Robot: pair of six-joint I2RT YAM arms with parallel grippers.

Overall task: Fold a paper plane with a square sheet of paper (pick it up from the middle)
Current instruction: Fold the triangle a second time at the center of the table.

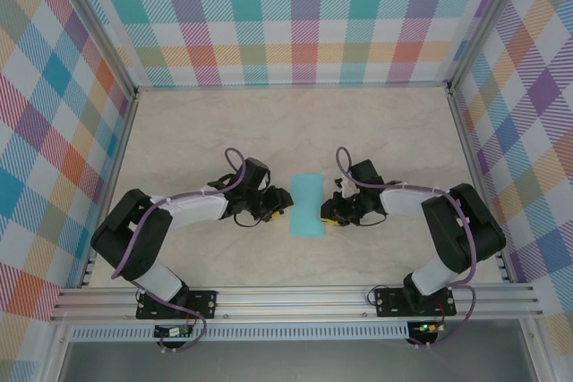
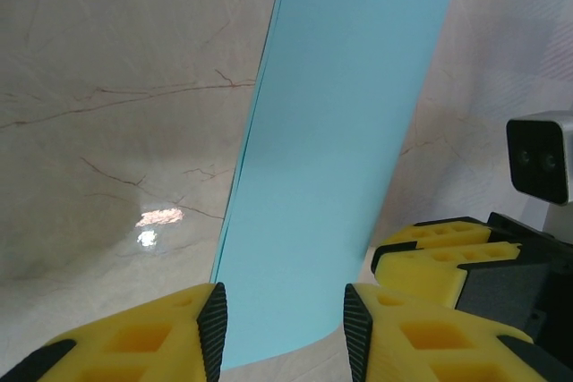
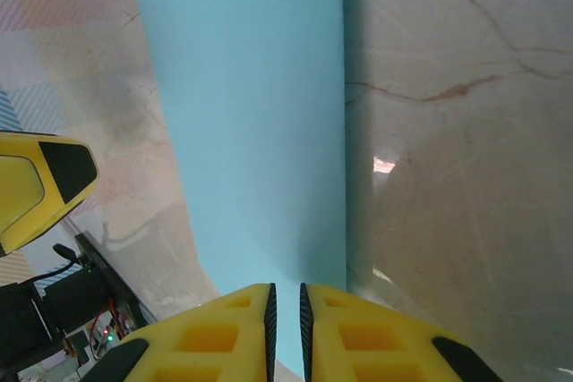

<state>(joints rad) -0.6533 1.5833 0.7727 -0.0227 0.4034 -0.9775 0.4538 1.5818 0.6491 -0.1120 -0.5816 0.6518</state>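
The square sheet of paper point(image 1: 306, 203) lies on the table as a narrow teal strip, folded in half, between my two grippers. In the left wrist view the paper point(image 2: 340, 131) shows two layers along its left edge. My left gripper point(image 1: 279, 207) is at the strip's left side, open; its jaws point(image 2: 285, 328) stand partly apart beside the paper's long edge and touch nothing. My right gripper point(image 1: 333, 214) sits at the strip's right near corner. Its jaws point(image 3: 285, 328) are almost together, leaving a slit, low over the paper point(image 3: 251, 114); no pinch shows.
The marble-patterned table point(image 1: 215, 131) is walled by plaid panels on three sides. An aluminium rail point(image 1: 295, 301) carrying the arm bases runs along the near edge. The right gripper's yellow fingers point(image 2: 430, 257) sit close to the left one's.
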